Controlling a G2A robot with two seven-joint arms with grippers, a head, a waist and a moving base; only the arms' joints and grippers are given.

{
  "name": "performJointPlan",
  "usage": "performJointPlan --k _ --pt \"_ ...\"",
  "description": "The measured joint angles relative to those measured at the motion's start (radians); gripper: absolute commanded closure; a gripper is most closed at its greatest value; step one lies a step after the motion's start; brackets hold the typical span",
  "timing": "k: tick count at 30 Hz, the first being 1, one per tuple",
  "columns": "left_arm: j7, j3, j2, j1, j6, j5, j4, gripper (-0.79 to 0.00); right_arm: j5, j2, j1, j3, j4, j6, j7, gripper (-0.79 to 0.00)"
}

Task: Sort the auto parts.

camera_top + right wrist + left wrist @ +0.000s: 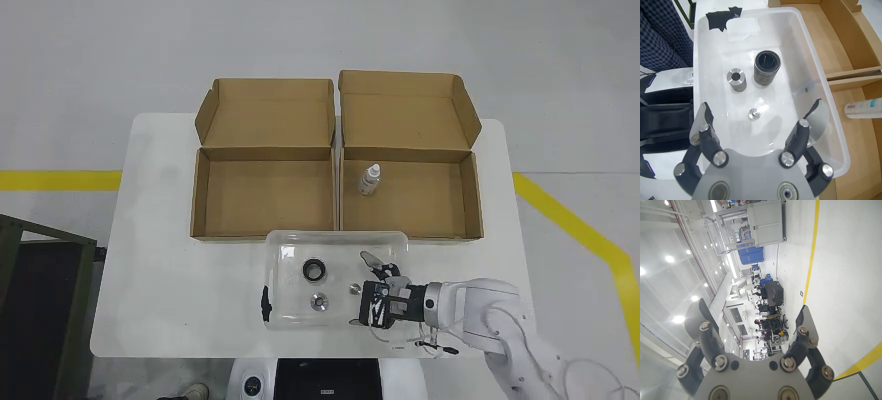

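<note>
A clear plastic bin point(336, 234) sits at the table's front, and three metal parts stand inside it. They are a dark linear bearing point(767, 66) point(315, 270), a shorter silver cylinder with a centre hole point(736, 79) point(318, 302) and a small silver screw-like piece point(754, 113) point(354, 288). My right gripper point(761, 105) point(367, 292) hangs open over the bin's right half. Its fingers straddle the small silver piece and touch none of the parts. My left gripper point(753, 305) is open and empty, facing the room away from the table.
Two open cardboard boxes stand side by side behind the bin. The left box point(262, 195) holds nothing. A white bottle point(368, 180) point(863, 108) lies in the right box point(440, 195). Black tape point(723, 17) marks the bin's left end. Bare white table point(150, 250) flanks the boxes.
</note>
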Motion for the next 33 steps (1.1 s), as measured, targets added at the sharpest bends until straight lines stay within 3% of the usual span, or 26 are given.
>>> performJointPlan --k 14,19,29,30,33 --pt "0.000 0.000 0.000 0.000 0.000 0.000 0.000 -0.785 -0.095 -0.001 0.052 -0.073 0.045 0.041 0.014 -0.631" --pt "0.000 0.000 0.000 0.000 0.000 0.000 0.000 -0.785 -0.133 0.001 0.065 -0.087 0.057 0.033 0.016 -0.505" --pt "0.000 0.000 0.000 0.000 0.000 0.000 0.000 -0.785 -0.178 0.003 0.083 -0.123 0.072 0.022 0.020 -0.489" --pt "0.000 0.000 0.000 0.000 0.000 0.000 0.000 -0.785 -0.179 0.003 0.083 -0.124 0.073 0.022 0.021 -0.391" --pt "0.000 0.000 0.000 0.000 0.000 0.000 0.000 -0.785 -0.181 0.004 0.086 -0.127 0.075 0.018 0.023 -0.379"
